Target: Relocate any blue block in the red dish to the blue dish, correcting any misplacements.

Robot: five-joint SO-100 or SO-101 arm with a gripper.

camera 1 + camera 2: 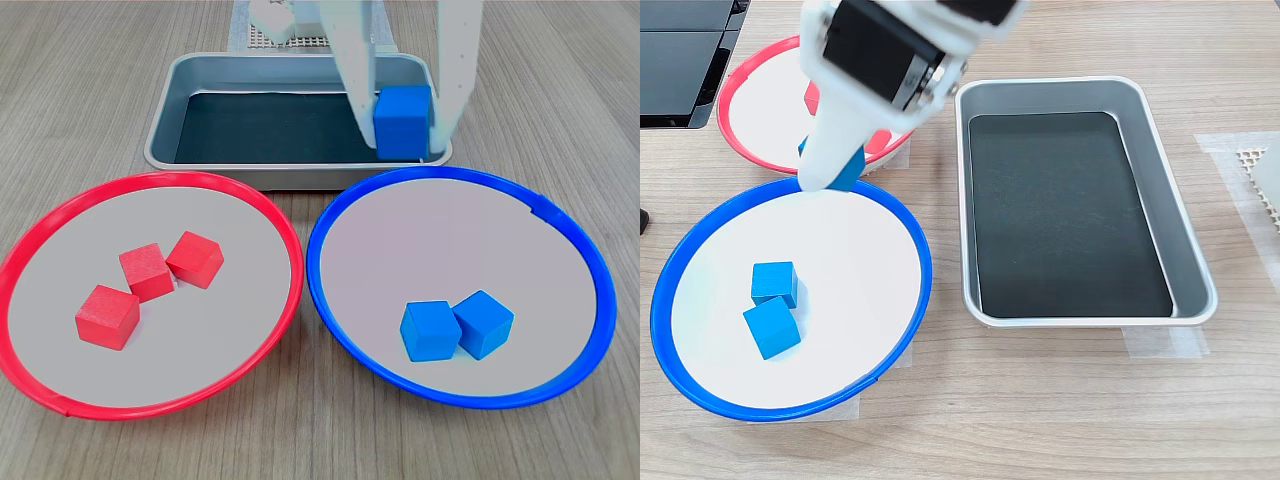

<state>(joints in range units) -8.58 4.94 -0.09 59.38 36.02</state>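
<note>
My gripper [403, 140] is shut on a blue block [403, 118] and holds it in the air. In the second exterior view the gripper [828, 172] hangs over the blue dish's [922, 262] rim, on the side nearest the red dish [732, 128], and only slivers of the block [850, 178] show. Two more blue cubes [456, 327] lie side by side inside the blue dish [322, 290]. The red dish [290, 262] holds three red cubes [150, 272] and no blue one. The arm hides much of the red dish in the second exterior view.
A rectangular metal tray [160, 132] with a dark floor stands behind both dishes, with nothing in it, also seen in the second exterior view [962, 200]. A black object [680, 50] lies beyond the red dish. A white mesh piece [1258, 165] sits past the tray.
</note>
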